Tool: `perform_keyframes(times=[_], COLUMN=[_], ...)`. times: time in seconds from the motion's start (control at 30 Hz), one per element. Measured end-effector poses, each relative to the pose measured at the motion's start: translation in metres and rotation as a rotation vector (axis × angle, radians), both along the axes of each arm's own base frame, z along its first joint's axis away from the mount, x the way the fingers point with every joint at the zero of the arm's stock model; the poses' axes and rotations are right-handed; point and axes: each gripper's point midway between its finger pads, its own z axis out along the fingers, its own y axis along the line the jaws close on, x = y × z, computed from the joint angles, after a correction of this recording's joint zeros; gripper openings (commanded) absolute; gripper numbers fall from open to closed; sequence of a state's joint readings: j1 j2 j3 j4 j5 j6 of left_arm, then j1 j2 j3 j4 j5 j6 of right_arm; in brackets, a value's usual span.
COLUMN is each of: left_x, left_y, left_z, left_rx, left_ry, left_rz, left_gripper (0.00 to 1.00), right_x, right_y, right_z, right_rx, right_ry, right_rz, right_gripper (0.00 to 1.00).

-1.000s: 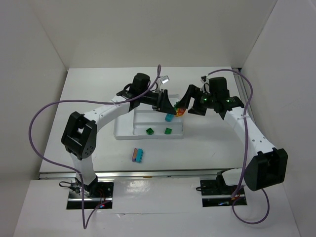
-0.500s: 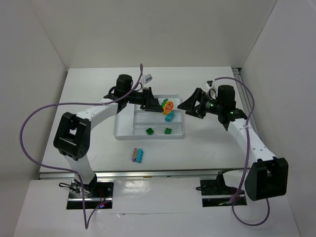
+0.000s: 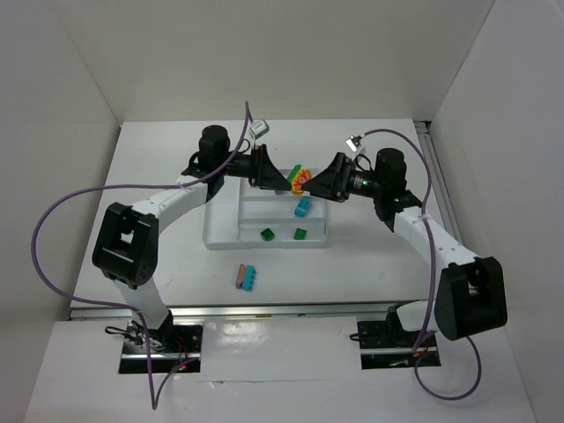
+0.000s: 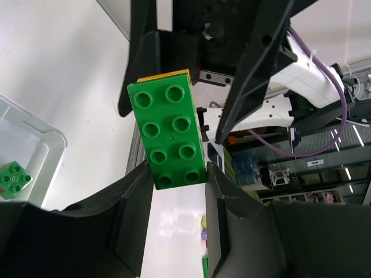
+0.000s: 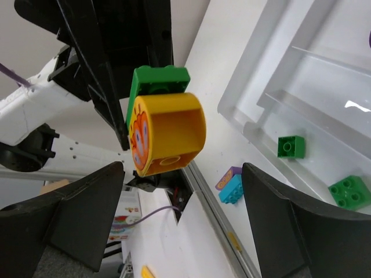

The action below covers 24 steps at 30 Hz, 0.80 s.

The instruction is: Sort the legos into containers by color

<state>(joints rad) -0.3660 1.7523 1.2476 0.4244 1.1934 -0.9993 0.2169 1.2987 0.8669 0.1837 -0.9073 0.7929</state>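
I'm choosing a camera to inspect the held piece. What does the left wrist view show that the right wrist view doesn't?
Left wrist only: the green brick's eight-stud face. Right wrist only: the orange piece's printed face and a purple-and-cyan stack outside the tray. Both: the green brick, held by the left gripper, joined to the orange piece.

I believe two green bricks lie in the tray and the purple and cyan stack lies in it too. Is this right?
Not quite. The green bricks do lie in the tray, but the purple and cyan stack lies on the table, outside the tray on its near side. The top view shows it.
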Motion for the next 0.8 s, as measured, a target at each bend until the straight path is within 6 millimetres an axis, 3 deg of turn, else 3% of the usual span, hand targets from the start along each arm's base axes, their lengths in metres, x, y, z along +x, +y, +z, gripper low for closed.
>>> perform_keyframes(times=[0.23,0.33,0.47,0.6,0.63,0.67,0.77,0.8], left_x=[-0.001,-0.002,-0.002,-0.004,-0.005,-0.005,-0.006,-0.006], left_y=[0.0,0.0,0.0,0.001,0.001,0.002,0.002,0.002], left_z=[0.002,0.001,0.001,0.0,0.001,0.0,0.0,0.0], left_rx=[-0.006,-0.006,-0.005,-0.006,-0.007,-0.008,-0.008,-0.008], left_ry=[-0.009,-0.007,-0.006,-0.004,-0.009,-0.009,-0.007,-0.006], left_rz=[-0.01,-0.01,-0.012,-0.024,-0.025,-0.028,-0.031,-0.031], left_gripper=[0.0,0.0,0.0,0.0,0.0,0.0,0.0,0.0], right_x=[0.008,0.009,0.009,0.009,0.009,0.009,0.009,0.009], right_y=[0.004,0.005,0.009,0.014,0.014,0.014,0.014,0.014], right_z=[0.006,0.014,0.017,0.011,0.011,0.011,0.011,0.011], right_rx=[0.045,0.065,0.084,0.085,0.089,0.092,0.092,0.091], right_ry=[-0.019,-0.049,-0.055,-0.031,-0.022,-0.018,-0.016,-0.016], right_rz=[0.003,0.009,0.027,0.043,0.043,0.043,0.042,0.041], right_gripper=[0.79,0.66,0.64,0.4,0.24,0.18,0.0,0.0])
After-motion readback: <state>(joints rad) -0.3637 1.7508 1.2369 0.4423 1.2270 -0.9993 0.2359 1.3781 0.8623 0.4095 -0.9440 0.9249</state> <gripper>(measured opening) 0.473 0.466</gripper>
